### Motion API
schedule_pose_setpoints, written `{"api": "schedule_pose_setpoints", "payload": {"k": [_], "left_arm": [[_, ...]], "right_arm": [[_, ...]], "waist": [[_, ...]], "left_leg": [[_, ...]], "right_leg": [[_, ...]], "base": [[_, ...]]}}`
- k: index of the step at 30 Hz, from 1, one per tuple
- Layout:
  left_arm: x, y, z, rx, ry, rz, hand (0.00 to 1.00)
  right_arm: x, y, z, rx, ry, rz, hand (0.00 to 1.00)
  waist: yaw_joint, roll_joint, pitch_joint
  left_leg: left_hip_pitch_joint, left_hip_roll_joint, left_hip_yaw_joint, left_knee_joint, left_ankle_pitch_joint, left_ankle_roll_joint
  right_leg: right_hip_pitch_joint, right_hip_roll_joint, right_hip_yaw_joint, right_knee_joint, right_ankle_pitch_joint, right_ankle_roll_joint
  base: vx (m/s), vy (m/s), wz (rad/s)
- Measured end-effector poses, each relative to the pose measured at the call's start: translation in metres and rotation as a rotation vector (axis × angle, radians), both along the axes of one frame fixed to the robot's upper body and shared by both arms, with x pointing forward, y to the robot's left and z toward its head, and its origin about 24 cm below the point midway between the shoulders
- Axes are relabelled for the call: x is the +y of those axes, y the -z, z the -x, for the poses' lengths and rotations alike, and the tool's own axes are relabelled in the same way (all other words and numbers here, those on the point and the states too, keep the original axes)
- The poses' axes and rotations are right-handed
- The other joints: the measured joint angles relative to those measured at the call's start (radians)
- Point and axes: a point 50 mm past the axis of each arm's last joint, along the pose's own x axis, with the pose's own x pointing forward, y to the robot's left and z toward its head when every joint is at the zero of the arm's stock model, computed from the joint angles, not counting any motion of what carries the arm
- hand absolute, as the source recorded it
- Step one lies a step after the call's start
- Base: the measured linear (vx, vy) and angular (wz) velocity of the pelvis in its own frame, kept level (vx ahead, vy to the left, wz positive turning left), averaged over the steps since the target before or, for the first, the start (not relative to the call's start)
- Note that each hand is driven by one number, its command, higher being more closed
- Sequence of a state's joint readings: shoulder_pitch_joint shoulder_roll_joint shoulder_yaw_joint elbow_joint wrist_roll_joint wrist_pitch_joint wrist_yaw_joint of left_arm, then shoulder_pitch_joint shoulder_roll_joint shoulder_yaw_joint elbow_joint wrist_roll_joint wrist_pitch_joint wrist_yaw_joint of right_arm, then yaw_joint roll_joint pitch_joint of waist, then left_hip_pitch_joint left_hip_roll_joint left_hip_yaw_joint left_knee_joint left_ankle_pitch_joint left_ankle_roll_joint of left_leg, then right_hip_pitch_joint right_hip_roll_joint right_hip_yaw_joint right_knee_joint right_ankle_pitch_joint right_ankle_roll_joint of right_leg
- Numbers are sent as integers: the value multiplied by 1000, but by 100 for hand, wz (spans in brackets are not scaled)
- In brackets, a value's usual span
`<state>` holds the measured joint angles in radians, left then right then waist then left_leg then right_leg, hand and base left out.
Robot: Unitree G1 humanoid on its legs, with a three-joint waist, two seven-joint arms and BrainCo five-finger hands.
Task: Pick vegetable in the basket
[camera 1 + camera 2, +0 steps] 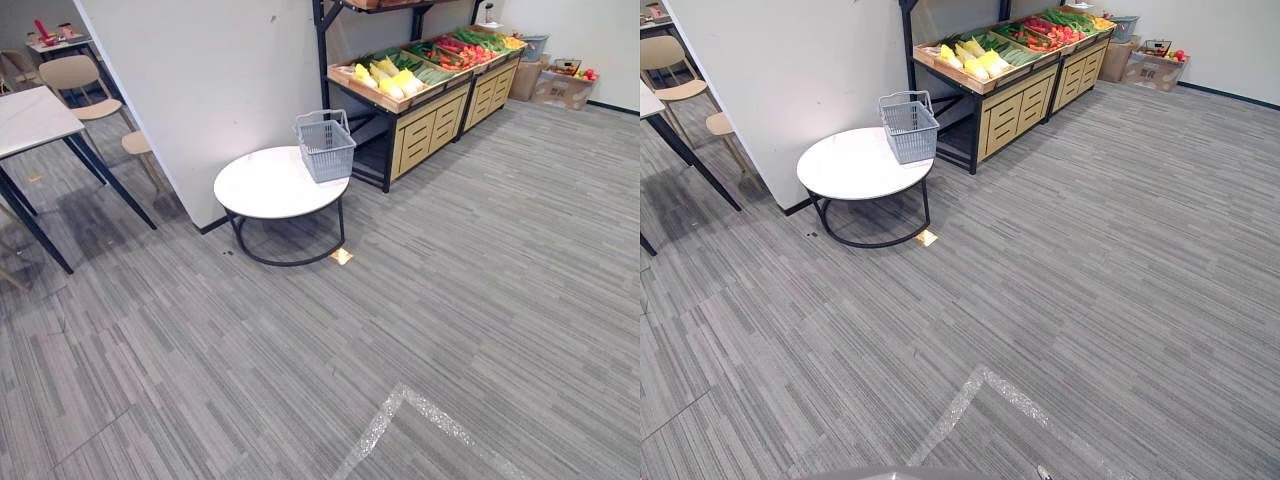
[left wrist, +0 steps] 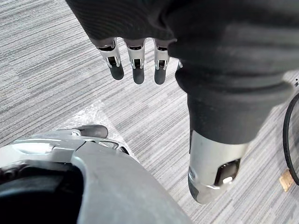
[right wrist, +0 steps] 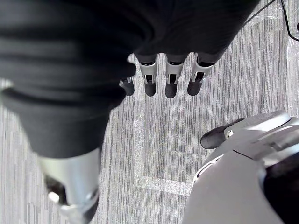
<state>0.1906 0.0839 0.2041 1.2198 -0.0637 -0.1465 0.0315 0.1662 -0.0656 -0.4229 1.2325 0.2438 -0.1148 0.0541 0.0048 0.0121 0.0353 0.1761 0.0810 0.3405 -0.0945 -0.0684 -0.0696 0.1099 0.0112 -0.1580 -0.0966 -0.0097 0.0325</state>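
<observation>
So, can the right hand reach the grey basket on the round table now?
Probably not yet. The right hand hangs open over bare floor, far from the basket on the table; nothing blocks the way.

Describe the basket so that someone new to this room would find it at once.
Find the wooden produce stand loaded with vegetables; beside its near end stands a round white table. The basket sits on the table's edge nearest the stand: grey plastic mesh, unlike the stand's wooden trays.
</observation>
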Motion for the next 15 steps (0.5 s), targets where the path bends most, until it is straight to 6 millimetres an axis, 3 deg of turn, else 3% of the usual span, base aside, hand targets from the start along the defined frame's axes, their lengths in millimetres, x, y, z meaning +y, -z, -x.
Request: {"api": "schedule_pose_setpoints", "payload": {"k": [7,12,14,15], "left_arm": [[0,0,-1,-3,2,1,0],[6,-2,-18,-38,0,-17,0],[13,-4,-25,-59,-14,-32,0],[15,-5,-25,-68,-46,-39,0]], "right_arm": [[0,0,-3,-8,-2,1,0],[2,-2,-27,-66,1,-5,0],[5,-2,-36,-88,-19,-13,0],[8,-2,-39,-92,-46,-15,0]], "waist": [[-1,-1,4],[-2,-12,68],[2,-37,102],[8,-40,111]], "left_leg": [[-16,1,-15,0,1,1],[-46,7,-16,19,4,0],[-80,25,-10,114,-45,-14],[-155,61,-13,292,-110,-34]], "right_leg": [[-11,1,-8,4,0,0],[-113,-12,-11,181,-83,-21],[-139,-17,-8,245,-139,-39],[-142,-13,-13,259,-157,-55]], "base": [[-7,-26,3],[-4,-14,1],[-8,-73,0],[6,-127,1]]}}
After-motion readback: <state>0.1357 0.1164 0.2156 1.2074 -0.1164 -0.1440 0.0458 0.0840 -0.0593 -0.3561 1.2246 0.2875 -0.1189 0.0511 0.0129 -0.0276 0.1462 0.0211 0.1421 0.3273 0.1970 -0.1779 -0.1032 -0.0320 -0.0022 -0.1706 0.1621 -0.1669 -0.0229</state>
